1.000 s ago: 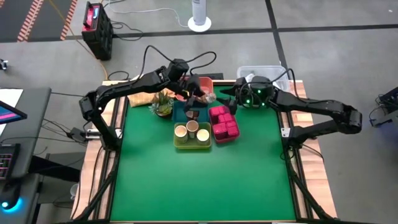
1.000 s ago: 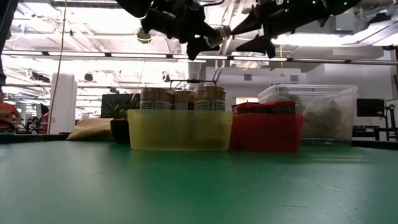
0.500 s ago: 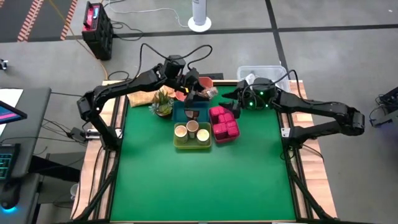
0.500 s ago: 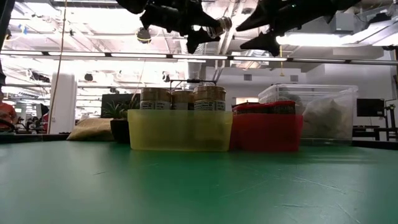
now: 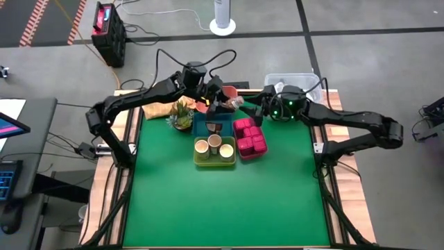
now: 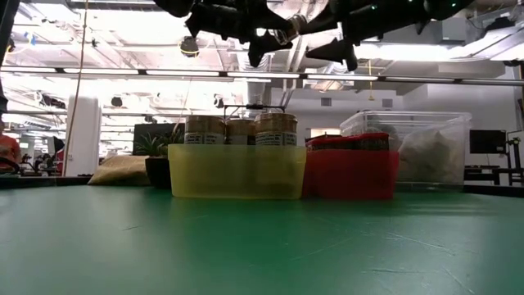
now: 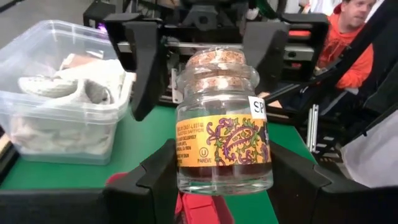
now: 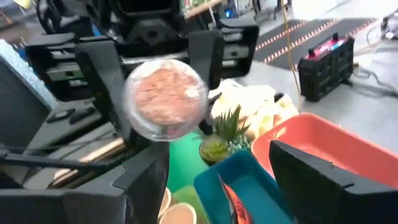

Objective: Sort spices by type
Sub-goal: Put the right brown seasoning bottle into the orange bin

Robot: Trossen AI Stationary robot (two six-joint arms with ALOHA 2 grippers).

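My left gripper (image 5: 220, 104) is shut on a glass spice jar (image 7: 224, 134) that has a cork top and a yellow paisley label. It holds the jar high above the trays at the table's far middle. Facing it, my right gripper (image 5: 254, 105) is open, its fingers (image 7: 148, 62) standing on either side of the jar's cork end (image 8: 165, 99) without clear touch. Three tan jars stand in the yellow tray (image 5: 205, 160). Magenta blocks fill the red tray (image 5: 251, 154). My left gripper pinches the jar's labelled body near its base (image 7: 181, 171) between its two fingers. The fingers lie nearly level, coming from the table's left, along the jar. The jar is lifted clear, lying about level, with its cork end pointing toward my right gripper.
A teal tray (image 5: 201, 126) sits under the jar, with an orange tray (image 5: 227, 92) behind it. A small potted plant (image 5: 182, 115) and a tan bag (image 5: 158, 109) lie at the far left. A clear plastic bin (image 5: 298, 78) stands at the far right. The near half of the green mat (image 5: 222, 208) holds nothing.
Both grippers have tipped up a little toward level, and the jar has risen slightly with my left gripper. My right gripper's fingers are still open around the jar's cork end.
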